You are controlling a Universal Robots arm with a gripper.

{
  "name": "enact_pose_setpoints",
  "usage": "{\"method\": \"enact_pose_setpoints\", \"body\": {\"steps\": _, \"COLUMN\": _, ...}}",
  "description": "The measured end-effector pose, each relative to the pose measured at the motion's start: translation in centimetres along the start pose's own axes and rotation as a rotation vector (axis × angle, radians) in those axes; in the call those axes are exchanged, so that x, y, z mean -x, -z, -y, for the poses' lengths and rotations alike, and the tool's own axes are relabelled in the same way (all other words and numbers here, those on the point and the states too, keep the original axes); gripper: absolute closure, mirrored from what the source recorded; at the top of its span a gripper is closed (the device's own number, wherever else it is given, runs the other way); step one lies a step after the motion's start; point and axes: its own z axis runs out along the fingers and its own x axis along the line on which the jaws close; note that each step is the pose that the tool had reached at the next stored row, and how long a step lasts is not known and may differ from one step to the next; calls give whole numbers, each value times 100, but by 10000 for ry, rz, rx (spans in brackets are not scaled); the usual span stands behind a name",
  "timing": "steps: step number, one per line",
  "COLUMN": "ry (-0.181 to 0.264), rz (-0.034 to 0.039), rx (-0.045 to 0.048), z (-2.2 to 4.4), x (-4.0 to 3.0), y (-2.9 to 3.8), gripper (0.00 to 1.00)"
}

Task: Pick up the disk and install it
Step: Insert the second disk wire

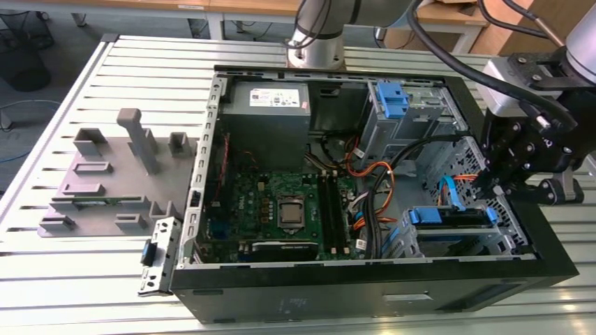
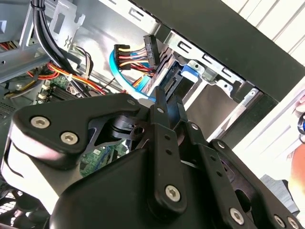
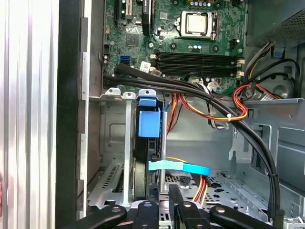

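The disk stands on edge in the drive cage at the case's front corner, on the exterior view's right, its blue carrier frame facing up. In the first wrist view its dark body runs down inside the bay. My gripper hovers just above and to the right of the cage, over the case wall. In the second wrist view the black fingers are slightly apart with nothing between them, pointing toward the blue carrier. The gripper is apart from the disk.
A light blue data cable crosses beside the disk, with orange and red power wires and thick black cables close by. The motherboard, grey power supply and a second blue latch fill the case. A grey fixture sits left.
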Motion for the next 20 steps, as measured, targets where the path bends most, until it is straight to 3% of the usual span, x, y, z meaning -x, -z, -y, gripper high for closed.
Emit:
{"method": "enact_pose_setpoints", "body": {"steps": 17, "ry": 229, "rz": 12, "rx": 10, "z": 30, "x": 220, "y": -79, "gripper": 76}}
{"method": "enact_pose_setpoints", "body": {"steps": 20, "ry": 237, "rz": 5, "rx": 27, "z": 39, "x": 229, "y": -83, "gripper": 76}}
